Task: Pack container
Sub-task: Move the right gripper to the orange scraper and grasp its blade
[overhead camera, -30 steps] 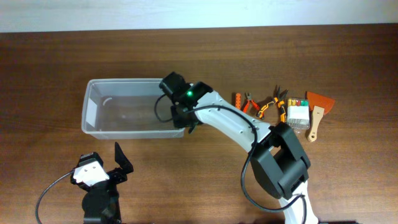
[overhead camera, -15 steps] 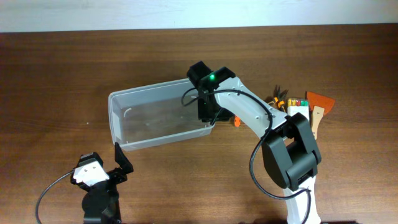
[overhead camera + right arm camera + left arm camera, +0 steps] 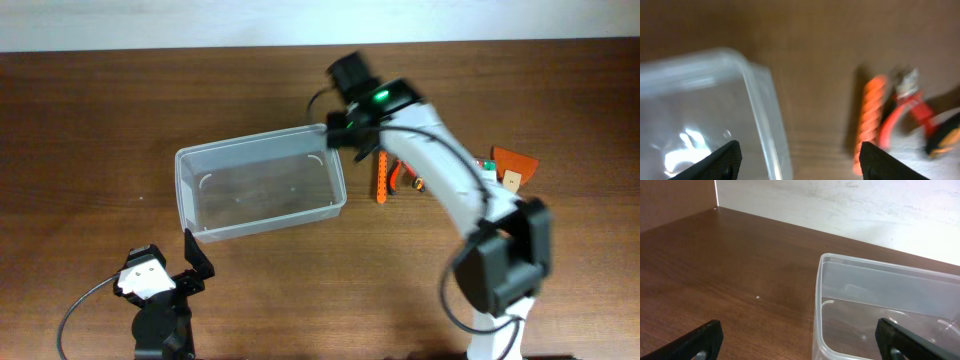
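The container (image 3: 255, 190) is a large, clear, empty plastic bin lying slightly askew at the table's middle. It also shows in the left wrist view (image 3: 880, 280) and the right wrist view (image 3: 757, 95). My right gripper (image 3: 343, 136) is open and empty, just over the bin's far right corner; in its wrist view (image 3: 802, 160) the bin's rim and bare wood lie between its fingers. My left gripper (image 3: 196, 256) is open and empty near the bin's front left corner, with the rim between its fingers (image 3: 800, 345).
An orange ribbed stick (image 3: 382, 180) and red pliers (image 3: 405, 178) lie just right of the bin and show blurred in the right wrist view (image 3: 869, 122) (image 3: 910, 102). An orange scraper (image 3: 516, 163) lies at the far right. The right arm hides other tools.
The bin was first dragged right and turned by the right gripper. Since then the right gripper has left the bin's wall and moved up and right. The left arm has not moved.
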You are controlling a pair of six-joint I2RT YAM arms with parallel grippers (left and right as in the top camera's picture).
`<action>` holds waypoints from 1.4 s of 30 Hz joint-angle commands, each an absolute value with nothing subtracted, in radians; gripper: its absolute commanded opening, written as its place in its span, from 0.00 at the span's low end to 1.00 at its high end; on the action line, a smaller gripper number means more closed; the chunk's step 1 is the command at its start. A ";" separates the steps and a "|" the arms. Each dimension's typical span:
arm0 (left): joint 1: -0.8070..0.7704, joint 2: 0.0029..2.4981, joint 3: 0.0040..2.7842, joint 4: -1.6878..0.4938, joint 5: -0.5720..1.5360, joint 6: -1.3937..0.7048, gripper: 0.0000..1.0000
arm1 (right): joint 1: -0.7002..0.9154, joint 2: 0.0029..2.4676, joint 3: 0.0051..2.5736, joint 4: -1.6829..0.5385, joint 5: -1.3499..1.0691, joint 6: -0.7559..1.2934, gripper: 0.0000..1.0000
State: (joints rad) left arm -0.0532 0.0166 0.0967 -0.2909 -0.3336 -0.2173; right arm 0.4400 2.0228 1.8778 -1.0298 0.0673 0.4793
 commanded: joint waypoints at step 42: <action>-0.057 0.012 0.093 -0.292 -0.337 -0.208 0.99 | -0.331 1.977 1.270 -0.716 -0.054 0.263 0.77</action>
